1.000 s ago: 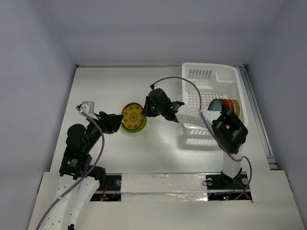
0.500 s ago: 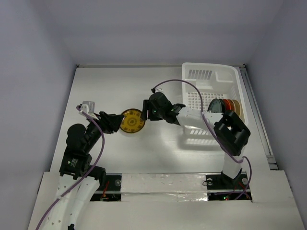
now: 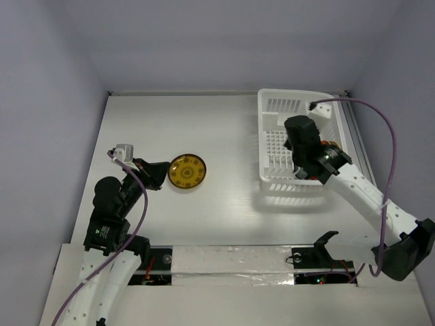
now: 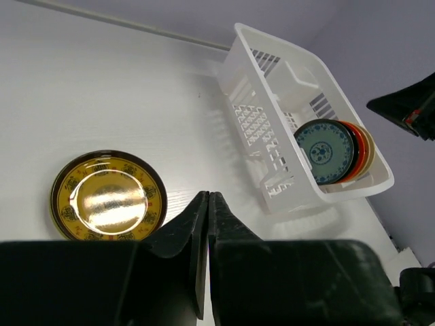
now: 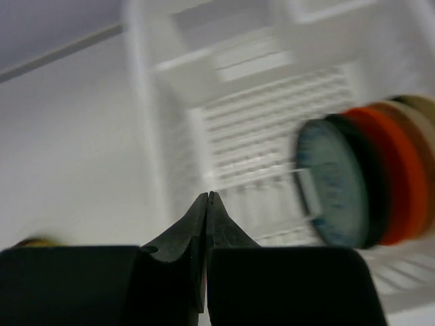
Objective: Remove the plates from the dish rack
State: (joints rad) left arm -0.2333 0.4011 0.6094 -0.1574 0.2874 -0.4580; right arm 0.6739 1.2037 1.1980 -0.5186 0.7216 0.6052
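The white dish rack (image 3: 262, 139) stands at the back right, and is also in the left wrist view (image 4: 239, 64) and the right wrist view (image 5: 144, 115). Plates stand on edge at its right end: a teal one (image 4: 328, 151) (image 5: 333, 185) in front, then a red one (image 5: 387, 178) and an orange one (image 5: 416, 170). A yellow patterned plate (image 3: 187, 172) (image 4: 109, 198) lies flat on the table. My left gripper (image 3: 166, 177) (image 4: 208, 195) is shut and empty, just left of that plate. My right gripper (image 3: 298, 141) (image 5: 207, 195) hovers shut and empty above the rack, left of the standing plates.
Grey walls enclose the white table (image 3: 170, 122) at the back and on both sides. A metal rail (image 3: 363, 163) runs along the right edge, close beside the rack. The right arm's purple cable (image 3: 380, 136) loops over the rack's right end.
The right arm swung from the yellow plate back over the rack and its jaws closed. The left jaws closed too. The yellow plate now lies free on the table.
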